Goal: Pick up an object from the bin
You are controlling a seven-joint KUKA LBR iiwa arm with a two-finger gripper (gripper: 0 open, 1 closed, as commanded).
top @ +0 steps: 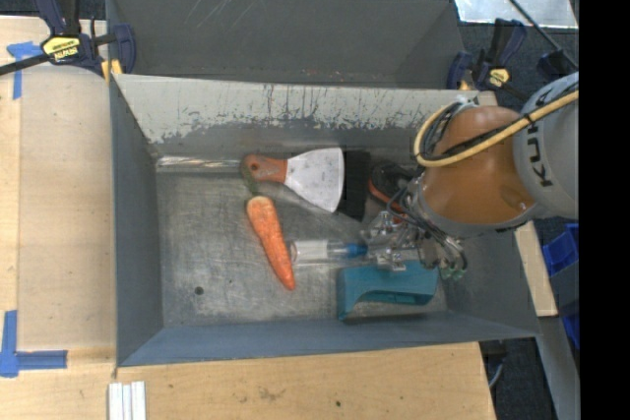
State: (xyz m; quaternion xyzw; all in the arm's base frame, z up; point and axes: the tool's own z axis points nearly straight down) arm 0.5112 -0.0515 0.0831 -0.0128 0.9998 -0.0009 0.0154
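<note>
Jaws sat low in the near right part of the bin (138, 241), under the arm's orange wrist cover (472, 177). Whether they were spread or closed could not be told from this angle, and nothing could be seen held between them. They hung just over the far edge of a teal block (387, 292), which lay against the near wall. They were also right at the blue-tipped end of a clear tube (320, 254) that ran leftward from them. Which of the two they were set on could not be made out. An orange carrot (271, 241) lay slantwise to the left, its near tip close to the tube's left end. A scraper (310, 177) with a brown handle and a white blade lay toward the far wall, with a dark thing (356, 182) just to its right.

Judged from this, the step in hand was the placing of the jaws on a target, with the grasp itself not yet shown done. The next move would call for a firm closing on whichever thing lay between the jaws, then a straight lift. The tube looked smooth and apt to roll. The block looked broad and would need the jaws wide and centred, and the near wall left little room on that side.
</note>
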